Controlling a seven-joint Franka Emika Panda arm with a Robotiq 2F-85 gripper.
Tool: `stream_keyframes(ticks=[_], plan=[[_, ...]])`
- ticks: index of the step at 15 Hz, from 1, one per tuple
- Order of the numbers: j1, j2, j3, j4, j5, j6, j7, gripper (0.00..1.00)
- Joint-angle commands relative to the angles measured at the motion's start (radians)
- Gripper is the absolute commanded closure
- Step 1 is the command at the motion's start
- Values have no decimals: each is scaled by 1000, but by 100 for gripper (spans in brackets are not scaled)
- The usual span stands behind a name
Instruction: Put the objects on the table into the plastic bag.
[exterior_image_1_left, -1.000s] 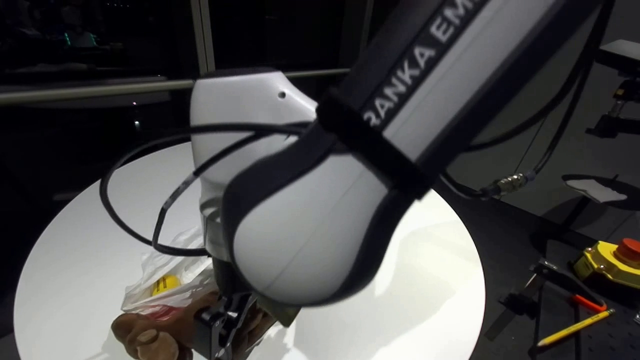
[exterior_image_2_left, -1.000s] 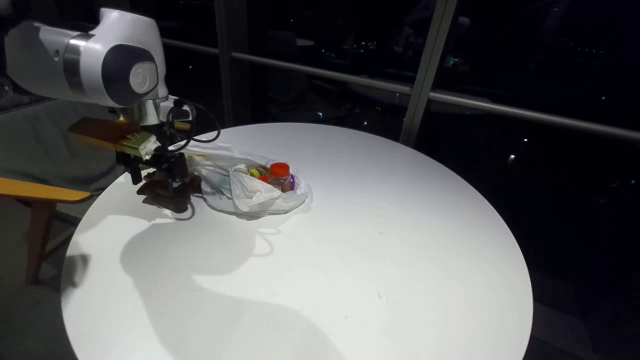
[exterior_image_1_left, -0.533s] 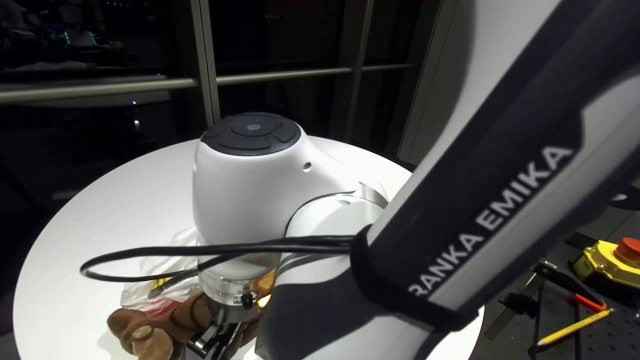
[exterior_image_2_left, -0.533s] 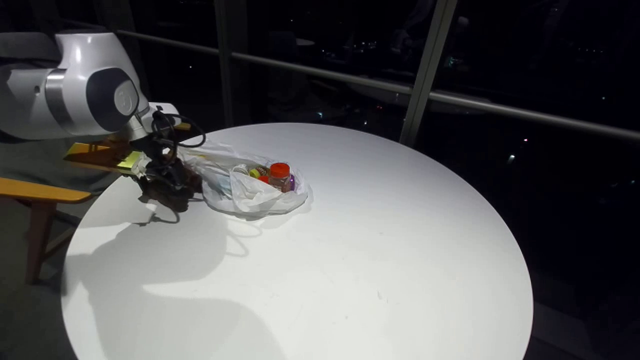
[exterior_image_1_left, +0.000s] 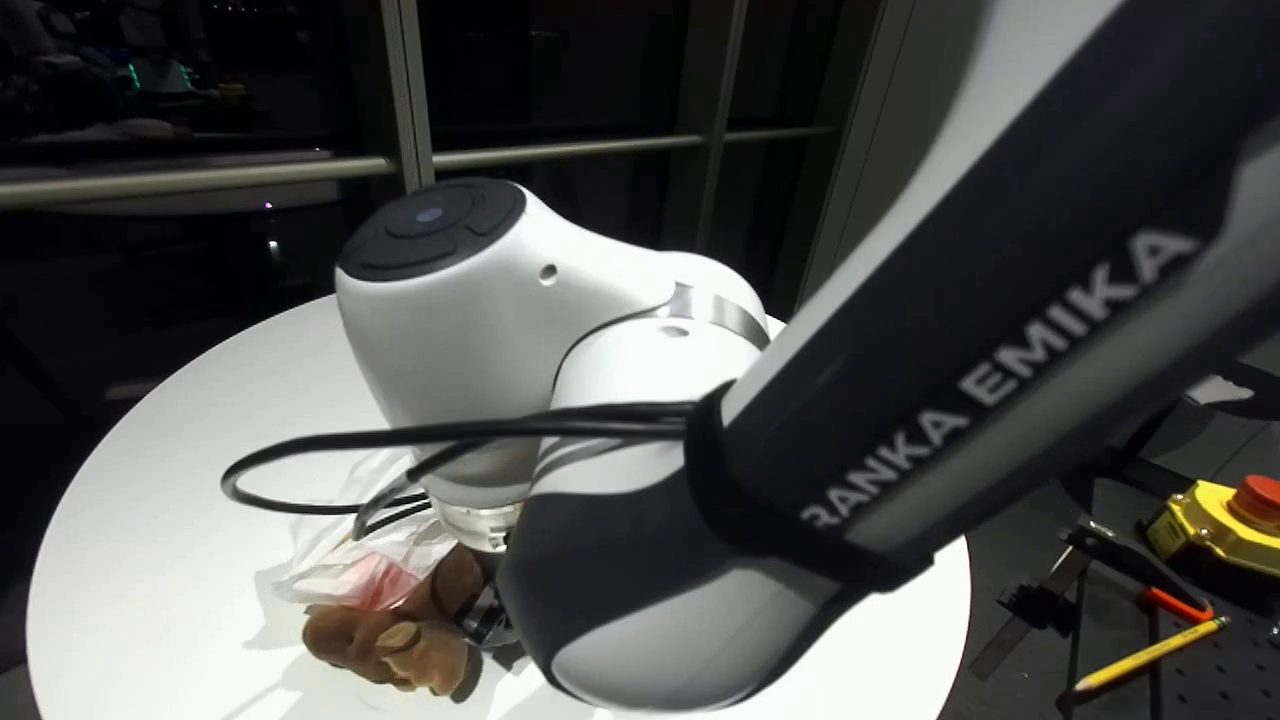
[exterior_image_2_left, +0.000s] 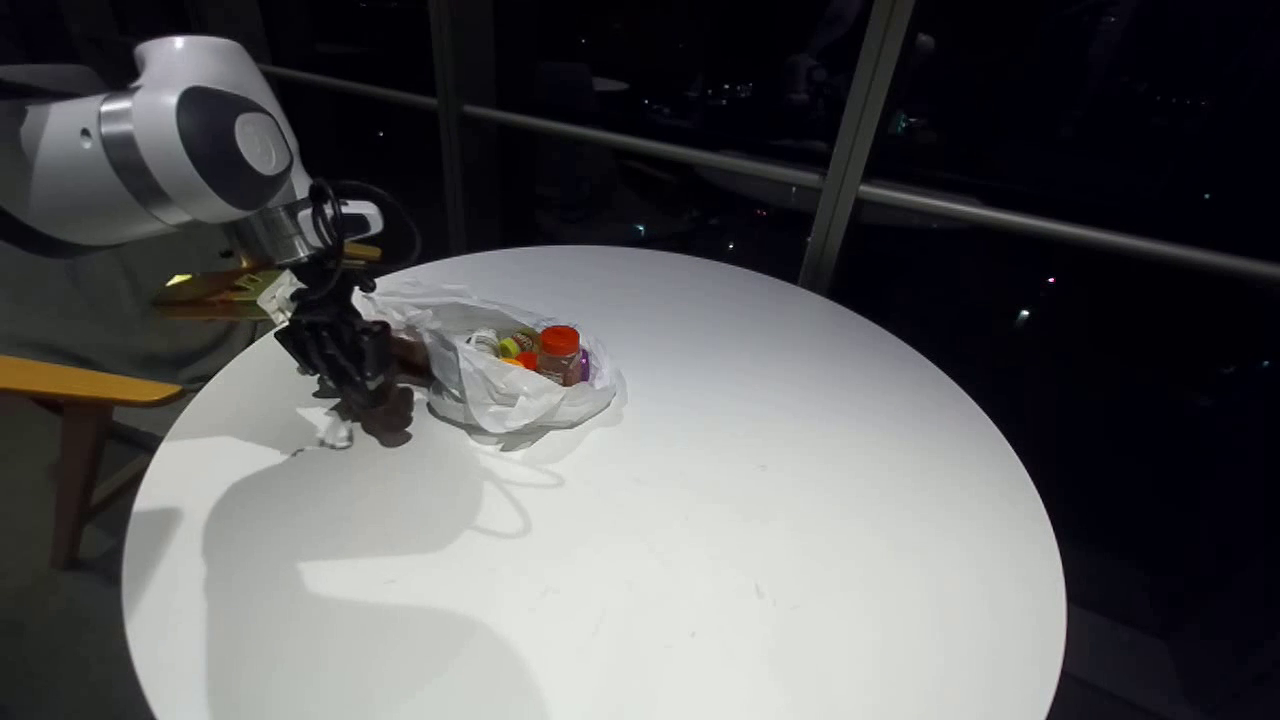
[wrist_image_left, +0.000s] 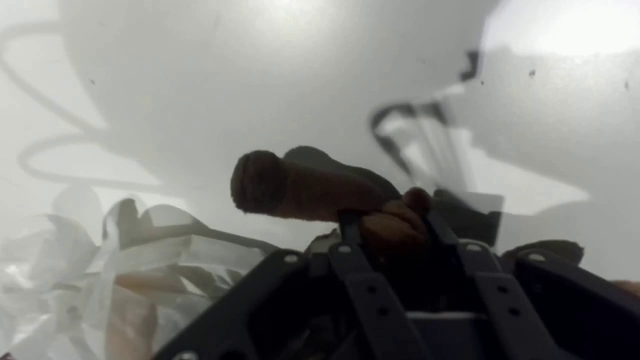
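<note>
The end effector (wrist_image_left: 395, 227) is pinching the soft brown plush animal toy (wrist_image_left: 320, 192): its two dark fingers (wrist_image_left: 350, 232) hold a rounded lump of it between them, while a thick limb juts out to one side. The toy is at the large round desk with a smooth white top (exterior_image_2_left: 780, 520), just beside the crinkled translucent whitish plastic bag (exterior_image_2_left: 520, 405); whether it bears on the surface or hangs slightly clear, I cannot tell. In the wrist view a brownish shape shows dimly through the bag.

The bag lies slumped on the desk. Inside it are a clear jar with an orange-red lid (exterior_image_2_left: 558, 357), upright, a small purple item (exterior_image_2_left: 584, 365) next to it, and a cluster of small yellow, red and white items (exterior_image_2_left: 512, 347).

In an exterior view the white-and-black jointed robot arm (exterior_image_1_left: 850, 450) hides most of the end effector and part of the bag, and a loop of black cable (exterior_image_1_left: 480, 432) crosses in front of the bag. Off the desk, a yellow box with a red push button (exterior_image_1_left: 1225, 525) and a yellow pencil (exterior_image_1_left: 1150, 655) rest on a dark surface (exterior_image_1_left: 1190, 690). Near the desk's rim stands light-brown wooden furniture (exterior_image_2_left: 80, 378); a metal window rail (exterior_image_2_left: 1060, 230) runs beyond.
</note>
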Motion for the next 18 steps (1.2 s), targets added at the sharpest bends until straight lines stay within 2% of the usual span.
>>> stream_keyframes(ticks=[1,4,7,9,13,18], plan=[[-54,-81,29,20,-25,-235,23,85],[-112,-173,76,37,-35,-412,2,84],[-174,-231,132,84,-42,-515,18,83],[-215,-260,172,125,-38,-550,32,83],[-293,-239,238,251,-22,-616,58,83],[-346,-185,260,355,-32,-610,121,84]])
